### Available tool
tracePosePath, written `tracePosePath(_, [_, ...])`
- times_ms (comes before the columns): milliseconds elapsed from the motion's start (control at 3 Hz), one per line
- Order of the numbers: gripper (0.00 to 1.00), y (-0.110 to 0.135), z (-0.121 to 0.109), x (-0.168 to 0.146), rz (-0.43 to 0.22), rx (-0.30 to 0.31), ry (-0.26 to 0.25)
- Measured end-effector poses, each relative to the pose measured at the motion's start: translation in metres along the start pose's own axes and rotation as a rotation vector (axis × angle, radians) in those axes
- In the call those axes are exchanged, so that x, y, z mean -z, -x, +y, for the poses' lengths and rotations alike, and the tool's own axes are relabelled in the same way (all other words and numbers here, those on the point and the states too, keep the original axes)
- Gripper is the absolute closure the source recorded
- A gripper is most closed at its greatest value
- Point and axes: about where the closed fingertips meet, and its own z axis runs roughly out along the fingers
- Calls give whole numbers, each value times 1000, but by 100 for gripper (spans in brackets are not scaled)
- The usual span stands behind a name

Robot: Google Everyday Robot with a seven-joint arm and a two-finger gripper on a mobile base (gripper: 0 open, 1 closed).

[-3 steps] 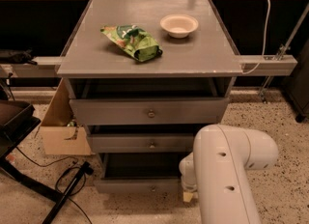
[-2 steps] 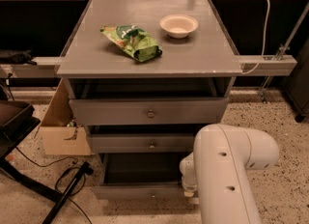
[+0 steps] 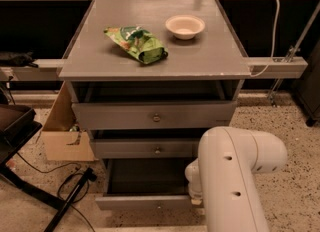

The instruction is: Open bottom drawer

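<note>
Found a grey three-drawer cabinet (image 3: 230,88) at centre, its flat grey top serving as the surface (image 3: 210,56). Noted on that surface a crumpled green snack bag (image 3: 137,43) left of centre and a small round cream bowl (image 3: 185,26) toward the back right, apart from each other.

Found the bottom drawer (image 3: 140,202), with a shallow flat grey front and lowest of the three, pulled well out. Saw its front sitting forward of the other two, with a dark open cavity behind it. Made out its small round knob only faintly at the centre of the front.

Saw the middle grey drawer (image 3: 130,148) with a small metal knob (image 3: 157,150), and the taller top grey drawer (image 3: 120,116) sitting forward with a dark gap under the top.

Saw a bulky white robot arm (image 3: 235,176) filling the lower right, crossing in front of the right ends of the middle and bottom drawers. Located the hand (image 3: 194,197) low beside that arm, just by the right end of the bottom drawer's front, mostly hidden. Found it shut, but could not tell whether touching the drawer.

Noted a brown cardboard box (image 3: 62,136) on the floor against the cabinet's left side, black cables (image 3: 70,186) on the speckled floor (image 3: 285,126) near it, and a white cable (image 3: 273,21) hanging at the right.
</note>
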Motion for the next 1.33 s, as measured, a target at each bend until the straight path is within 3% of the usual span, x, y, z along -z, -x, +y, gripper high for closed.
tracePosePath(667, [100,-9,15,1,20,-15,33])
tracePosePath(1333, [58,-9,15,0,20,-15,33])
